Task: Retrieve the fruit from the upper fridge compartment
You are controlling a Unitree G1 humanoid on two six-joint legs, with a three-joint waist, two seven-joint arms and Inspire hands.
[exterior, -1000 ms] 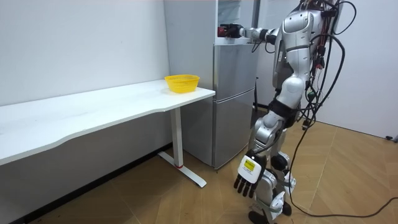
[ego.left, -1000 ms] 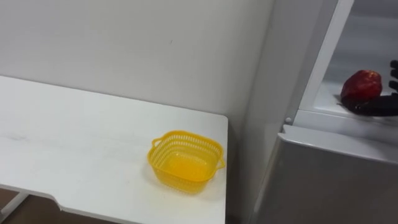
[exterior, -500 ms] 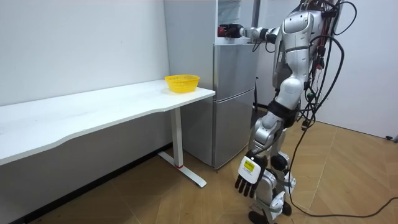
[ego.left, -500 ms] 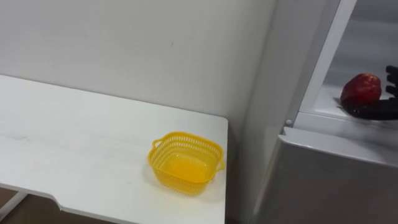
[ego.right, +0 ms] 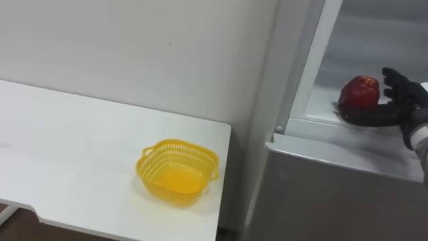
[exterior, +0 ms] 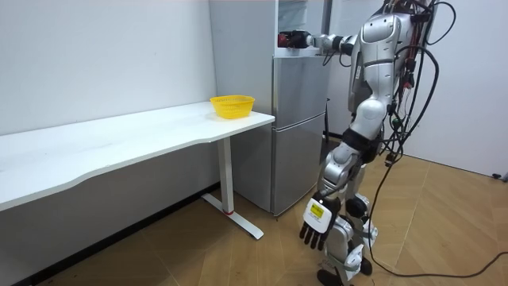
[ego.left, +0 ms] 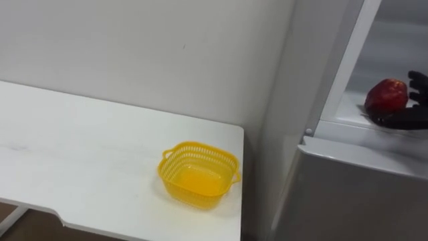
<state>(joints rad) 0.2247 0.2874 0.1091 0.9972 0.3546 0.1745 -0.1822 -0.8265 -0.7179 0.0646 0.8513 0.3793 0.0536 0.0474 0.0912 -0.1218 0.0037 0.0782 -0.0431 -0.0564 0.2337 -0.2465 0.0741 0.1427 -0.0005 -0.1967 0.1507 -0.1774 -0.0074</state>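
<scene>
A red fruit (ego.right: 359,90) rests on the white shelf (ego.right: 321,107) of the open upper fridge compartment. My right hand (ego.right: 391,110) reaches in from the right to a long dark thing in front of it. The dark thing lies along the fruit's front and the fingers (ego.right: 398,82) stand clear of the fruit's right side. In the room view I stand upright in front of the fridge (exterior: 298,127) with the right arm stretched out level to the shelf. My left hand (exterior: 317,226) hangs beside my leg with relaxed fingers, holding nothing.
A yellow mesh basket (ego.right: 177,171) sits empty near the right end of the white table (ego.right: 73,140), just left of the fridge. The grey lower fridge door (ego.right: 334,194) is closed below the shelf. A white wall rises behind the table.
The right hand's fingers have moved in closer to the fruit's right side. The fruit stays on the shelf, and the body and left hand have not moved.
</scene>
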